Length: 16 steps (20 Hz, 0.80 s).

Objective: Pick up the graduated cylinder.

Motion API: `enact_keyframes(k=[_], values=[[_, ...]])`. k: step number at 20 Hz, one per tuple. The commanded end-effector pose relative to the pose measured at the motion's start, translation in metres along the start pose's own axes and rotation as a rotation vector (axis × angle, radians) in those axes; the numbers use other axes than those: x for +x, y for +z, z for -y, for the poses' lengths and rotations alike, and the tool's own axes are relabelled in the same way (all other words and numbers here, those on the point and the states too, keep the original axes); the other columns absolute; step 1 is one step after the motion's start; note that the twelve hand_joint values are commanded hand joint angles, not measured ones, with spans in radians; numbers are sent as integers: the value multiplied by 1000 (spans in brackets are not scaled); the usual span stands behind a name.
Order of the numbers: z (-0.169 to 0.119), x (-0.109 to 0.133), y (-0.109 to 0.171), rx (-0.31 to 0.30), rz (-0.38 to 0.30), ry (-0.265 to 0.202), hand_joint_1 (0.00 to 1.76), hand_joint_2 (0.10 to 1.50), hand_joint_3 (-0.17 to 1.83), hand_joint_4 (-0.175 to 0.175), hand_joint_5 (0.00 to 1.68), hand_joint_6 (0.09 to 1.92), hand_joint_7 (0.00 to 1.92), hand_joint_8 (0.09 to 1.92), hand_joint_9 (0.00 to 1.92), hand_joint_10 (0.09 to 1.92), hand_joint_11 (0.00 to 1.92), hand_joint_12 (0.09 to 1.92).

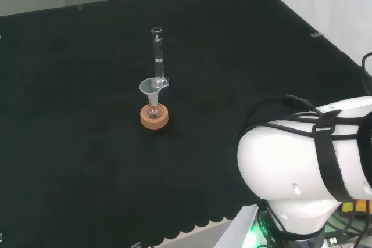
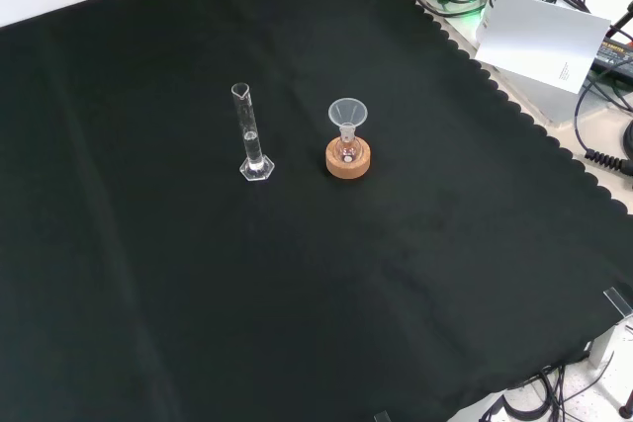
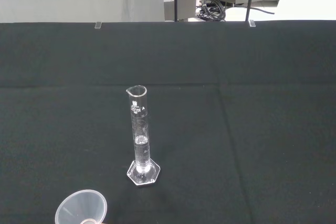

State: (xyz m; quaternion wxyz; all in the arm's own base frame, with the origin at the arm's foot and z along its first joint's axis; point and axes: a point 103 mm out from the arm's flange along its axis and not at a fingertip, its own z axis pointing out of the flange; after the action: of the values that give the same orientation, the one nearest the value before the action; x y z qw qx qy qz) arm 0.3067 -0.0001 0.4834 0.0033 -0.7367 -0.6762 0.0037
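A clear glass graduated cylinder [image 1: 157, 50] [image 2: 250, 135] [image 3: 140, 137] stands upright on its hexagonal foot on the black cloth, with a little clear liquid in its lower part. Beside it a small round flask [image 1: 154, 110] [image 2: 347, 152] sits in a cork ring stand [image 1: 154, 117] [image 2: 348, 161], with a translucent funnel [image 1: 152, 87] [image 2: 347, 112] [image 3: 82, 213] in its neck. In the head view the cylinder stands just behind the flask; in the front view it stands to the flask's left. The wrist view looks at the cylinder from some way off.
The arm's big white link [image 1: 308, 155] stands at the head view's lower right. Cables, a white sheet [image 2: 544, 39] and gear lie past the cloth's scalloped edge at the front view's upper right. Black cloth [image 2: 297, 284] spreads wide around the glassware.
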Motion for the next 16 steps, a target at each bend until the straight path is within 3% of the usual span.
enact_keyframes(k=[1,4,12,16], values=[[0,1,0,-10,9,0,0,1121,532,-18,136,203,30,263,101,643,5,1237],[0,1,-2,-11,5,2,0,1186,407,-18,185,87,3,312,96,640,0,1262],[-5,-2,7,6,11,22,0,1198,380,-18,197,87,0,322,100,640,0,1264],[-12,-16,23,29,6,67,0,1199,376,-18,199,87,0,324,100,641,0,1264]])
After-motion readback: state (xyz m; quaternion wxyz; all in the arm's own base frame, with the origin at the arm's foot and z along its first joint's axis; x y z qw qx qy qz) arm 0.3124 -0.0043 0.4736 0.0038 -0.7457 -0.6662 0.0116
